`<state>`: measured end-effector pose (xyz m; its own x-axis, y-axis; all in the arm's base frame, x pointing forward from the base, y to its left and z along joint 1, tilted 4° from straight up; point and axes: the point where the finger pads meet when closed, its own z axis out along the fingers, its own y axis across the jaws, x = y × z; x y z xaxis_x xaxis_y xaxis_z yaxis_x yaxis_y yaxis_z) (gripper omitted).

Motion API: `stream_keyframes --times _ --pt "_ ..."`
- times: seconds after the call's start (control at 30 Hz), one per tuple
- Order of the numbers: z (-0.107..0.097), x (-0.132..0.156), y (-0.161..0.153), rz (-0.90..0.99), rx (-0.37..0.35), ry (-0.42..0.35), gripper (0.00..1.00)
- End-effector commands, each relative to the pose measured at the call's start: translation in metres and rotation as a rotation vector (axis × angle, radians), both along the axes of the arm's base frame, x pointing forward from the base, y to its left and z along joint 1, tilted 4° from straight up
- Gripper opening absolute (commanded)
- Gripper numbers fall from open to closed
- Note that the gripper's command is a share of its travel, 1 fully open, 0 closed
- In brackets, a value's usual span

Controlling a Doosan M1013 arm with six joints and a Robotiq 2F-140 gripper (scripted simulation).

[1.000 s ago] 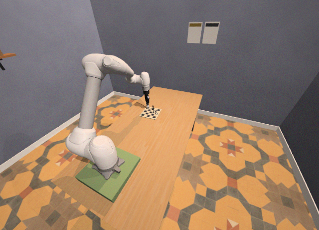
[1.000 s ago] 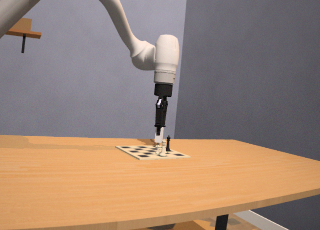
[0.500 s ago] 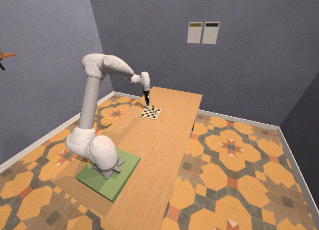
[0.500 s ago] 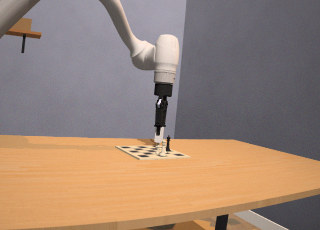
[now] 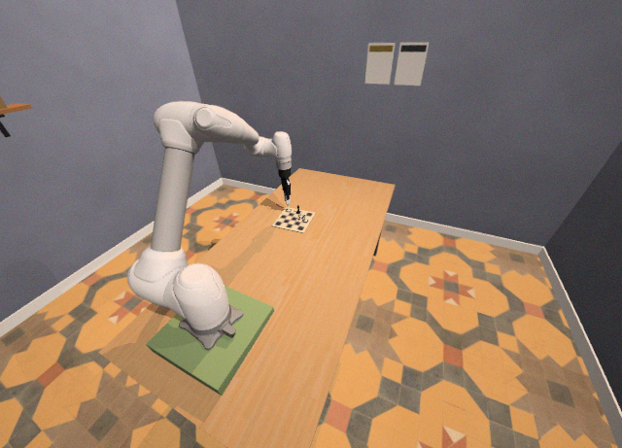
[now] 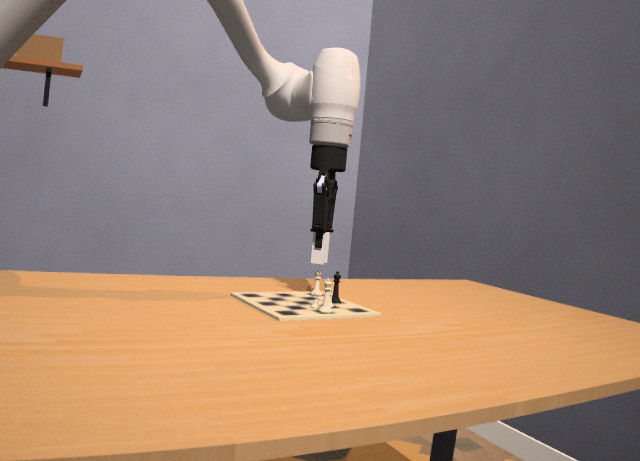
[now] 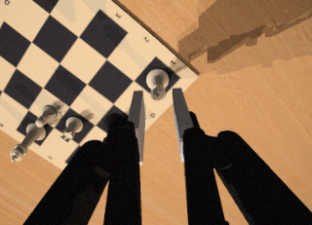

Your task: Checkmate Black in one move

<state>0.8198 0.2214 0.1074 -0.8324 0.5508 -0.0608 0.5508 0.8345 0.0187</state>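
A small chessboard [image 5: 293,220] lies on the long wooden table; it also shows in the exterior view [image 6: 305,305] and the wrist view [image 7: 78,63]. A white piece [image 7: 158,83] stands upright on the dark corner square, also visible in the exterior view [image 6: 316,283]. My gripper [image 6: 320,252] hangs above that piece with its fingers slightly apart and nothing between them. A taller white piece [image 6: 326,297] and a black king [image 6: 337,286] stand close by. In the wrist view, a tall white piece [image 7: 33,134] and a small white piece [image 7: 73,124] stand near the board's edge.
The board sits near the table's far left edge, close to the room's corner. A green base pad [image 5: 211,340] holds the arm at the table's near end. Two wall cards [image 5: 397,63] hang on the back wall.
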Motion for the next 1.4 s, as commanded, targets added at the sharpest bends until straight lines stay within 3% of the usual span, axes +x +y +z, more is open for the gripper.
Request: stream_keyframes --times 0.0,0.2,0.47,0.5,1.37 --pt "0.014 -0.001 0.0 0.0 0.0 0.0 0.25" --pt "0.038 -0.002 0.001 0.0 0.0 0.0 0.25" --pt "0.043 -0.003 0.001 0.0 0.0 0.0 0.25" --pt "0.043 -0.003 0.001 0.0 0.0 0.0 1.0" --pt "0.047 -0.003 0.001 0.0 0.0 0.0 1.0"
